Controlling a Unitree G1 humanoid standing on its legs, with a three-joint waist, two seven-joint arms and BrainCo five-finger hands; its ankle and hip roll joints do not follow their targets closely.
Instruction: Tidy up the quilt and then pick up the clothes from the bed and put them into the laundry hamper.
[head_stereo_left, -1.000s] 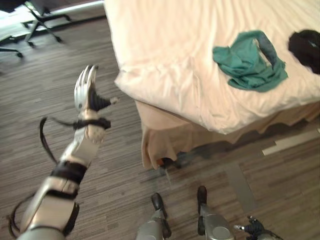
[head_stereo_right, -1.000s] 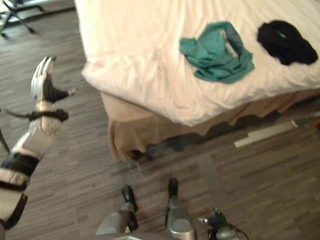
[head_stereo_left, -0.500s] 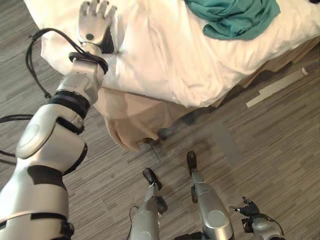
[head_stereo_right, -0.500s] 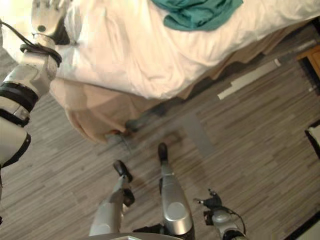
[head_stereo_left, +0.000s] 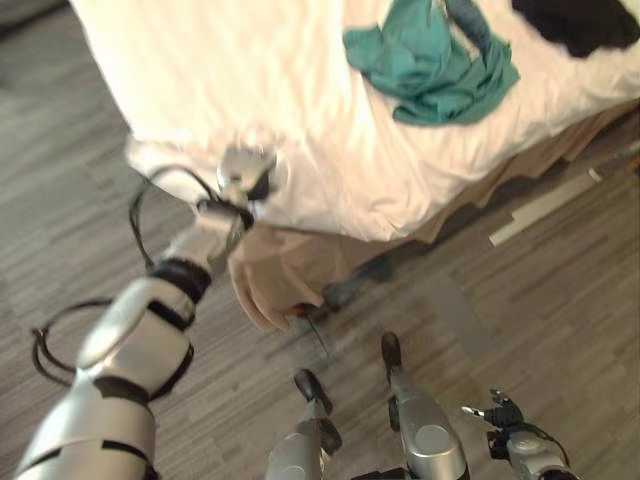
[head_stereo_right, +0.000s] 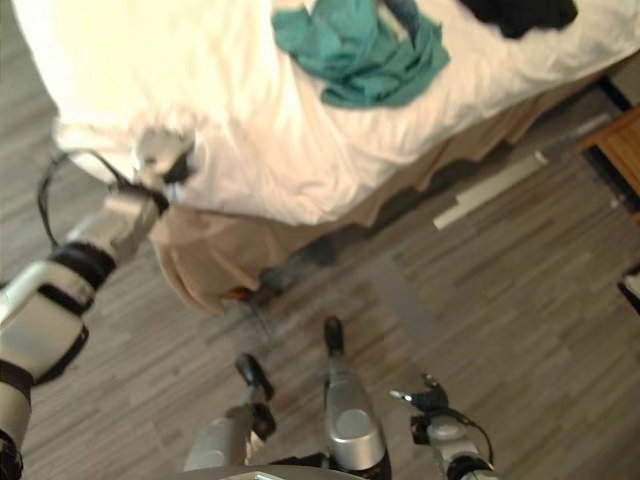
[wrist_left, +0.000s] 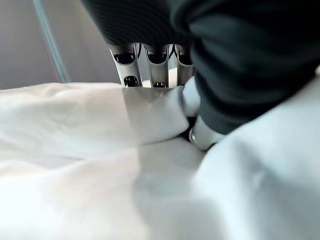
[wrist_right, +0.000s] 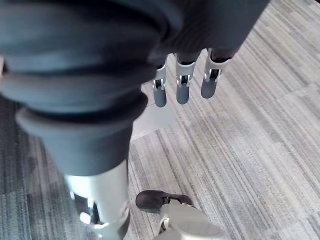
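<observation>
at the corner of the bed (head_stereo_left: 300, 260), the left hand (head_stereo_left: 246, 172) is down on the white quilt (head_stereo_left: 220, 90), right where the cover folds over the edge. from the wrist camera, its fingers (wrist_left: 150, 65) sink into the fabric and a ridge of quilt bunches up against them; whether they are clamped on the cloth or just pressed in, i cannot tell, the tips are buried.

further along the bed from that corner, a teal garment (head_stereo_left: 430, 62) lies crumpled on the quilt, near the side edge. just past it, a black garment (head_stereo_left: 580, 20) sits on the quilt too, close beside the teal one but apart from it.

below the bed corner, the tan bed skirt (head_stereo_left: 275, 275) hangs to the wood-pattern floor (head_stereo_left: 560, 300).

low and away from the bed, the right hand (wrist_right: 182, 82) hangs over the floor, fingers relaxed and apart, holding nothing.
</observation>
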